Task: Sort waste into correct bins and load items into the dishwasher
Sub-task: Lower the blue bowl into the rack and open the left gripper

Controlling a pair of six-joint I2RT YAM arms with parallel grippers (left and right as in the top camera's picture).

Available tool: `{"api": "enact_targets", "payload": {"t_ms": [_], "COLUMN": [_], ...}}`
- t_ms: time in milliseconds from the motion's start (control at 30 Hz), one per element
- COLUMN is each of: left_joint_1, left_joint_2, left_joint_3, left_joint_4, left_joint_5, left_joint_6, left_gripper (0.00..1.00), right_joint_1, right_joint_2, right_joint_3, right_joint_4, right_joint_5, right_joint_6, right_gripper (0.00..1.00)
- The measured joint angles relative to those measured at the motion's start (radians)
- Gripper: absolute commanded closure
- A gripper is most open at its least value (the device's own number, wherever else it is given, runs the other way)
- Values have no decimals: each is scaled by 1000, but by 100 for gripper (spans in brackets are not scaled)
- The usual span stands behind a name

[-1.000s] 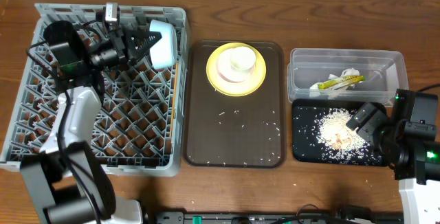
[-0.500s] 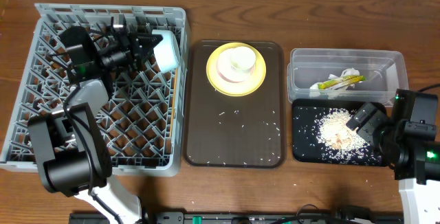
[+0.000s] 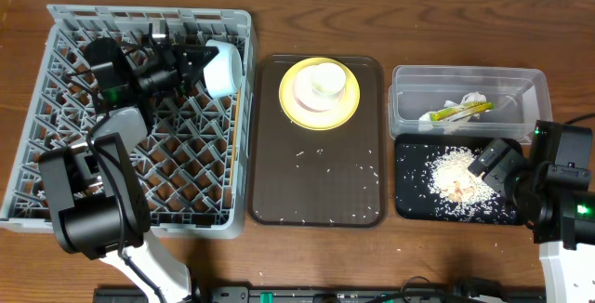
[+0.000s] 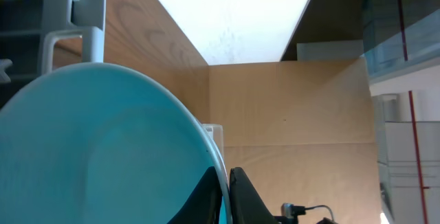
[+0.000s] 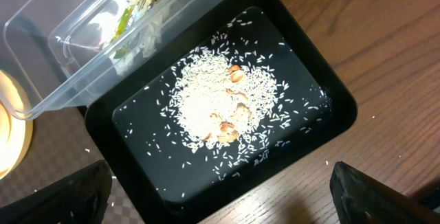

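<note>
Pinching bowl point(image 3: 223, 69) rim, left gripper point(image 3: 204, 59) holds it tilted at rack point(image 3: 56, 154) far-right corner; seating on pegs unclear. Early release could let it roll flat. Right gripper point(image 5: 220, 186) spread over black tray point(image 5: 346, 110).

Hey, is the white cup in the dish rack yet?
No, the white cup sits on the yellow plate on the brown tray, beside the dish rack.

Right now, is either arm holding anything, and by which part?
The left end effector pinches the light blue bowl by its rim. The right end effector is open and empty.
</note>
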Motion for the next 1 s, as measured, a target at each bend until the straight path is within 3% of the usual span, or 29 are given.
{"api": "enact_targets", "payload": {"t_ms": [267, 400, 667, 700, 833, 1000], "left_joint_1": [35, 46, 57, 62, 94, 146], "left_joint_2": [5, 6, 9, 9, 10, 10], "left_joint_3": [0, 0, 0, 0, 0, 0], "left_joint_4": [-5, -4, -6, -6, -6, -6], "left_joint_5": [4, 5, 7, 7, 8, 8], "left_joint_6": [84, 114, 155, 157, 163, 163], "left_gripper": [83, 64, 61, 56, 51, 51], "right_joint_1": [0, 0, 0, 0, 0, 0], "right_joint_2": [0, 0, 0, 0, 0, 0], "right_joint_3": [0, 0, 0, 0, 0, 0], "right_joint_4": [0, 0, 0, 0, 0, 0], "right_joint_5": [0, 0, 0, 0, 0, 0], "right_joint_6": [0, 0, 0, 0, 0, 0], "right_gripper": [1, 1, 1, 1, 1, 1]}}
